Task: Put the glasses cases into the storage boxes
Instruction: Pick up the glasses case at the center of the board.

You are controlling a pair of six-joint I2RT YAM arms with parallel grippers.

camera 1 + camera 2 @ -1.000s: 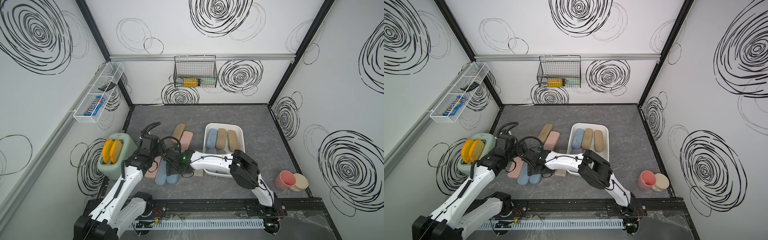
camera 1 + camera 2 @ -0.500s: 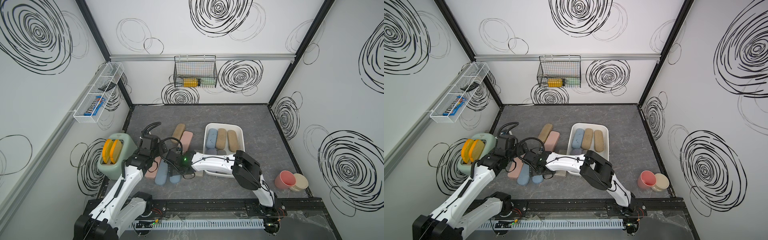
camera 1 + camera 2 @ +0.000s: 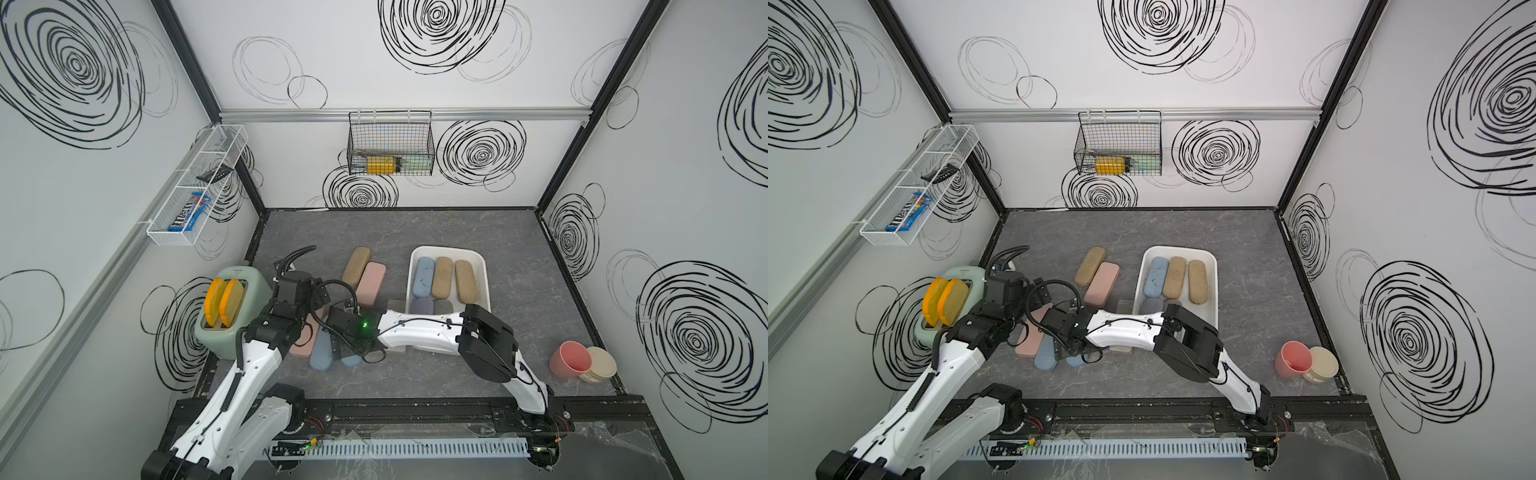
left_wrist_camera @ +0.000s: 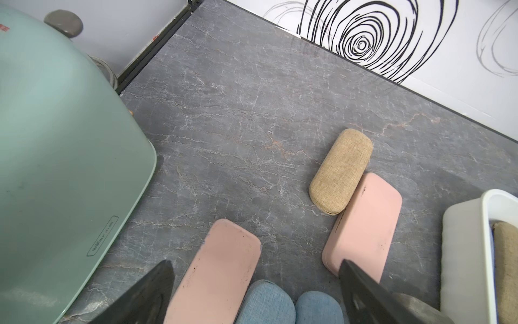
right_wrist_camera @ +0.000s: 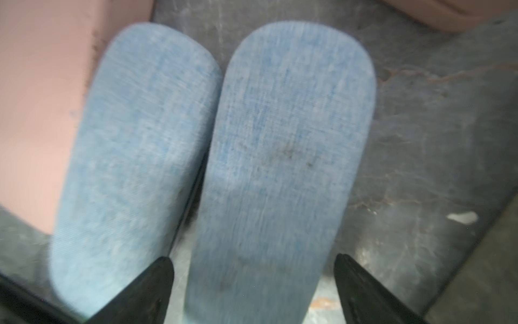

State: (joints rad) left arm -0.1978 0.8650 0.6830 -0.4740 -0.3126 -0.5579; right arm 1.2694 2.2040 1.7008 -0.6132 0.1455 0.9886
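Two blue glasses cases (image 5: 134, 140) lie side by side next to a pink case (image 3: 302, 347). My right gripper (image 5: 253, 280) is open and low over the right-hand blue case (image 5: 283, 157), one finger on each side of it and a gap showing at the left finger. My left gripper (image 4: 255, 269) hangs open above the pink case (image 4: 215, 269) and the blue cases' ends. A tan case (image 3: 356, 265) and another pink case (image 3: 370, 283) lie further back. The white storage box (image 3: 446, 251) holds a blue case (image 3: 422, 276), two tan ones and greyish ones, partly hidden by my right arm.
A mint toaster (image 3: 245, 286) with two yellow slices (image 3: 224, 301) stands at the left wall, close to my left arm. A pink cup (image 3: 570, 365) and a beige cup (image 3: 600, 365) sit front right. A black wire basket (image 3: 390, 143) and a white mesh rack (image 3: 195, 187) hang on the walls.
My right gripper has slid a little toward the front left over the blue cases, and its jaws have narrowed slightly. The left arm has shifted slightly toward the front left.
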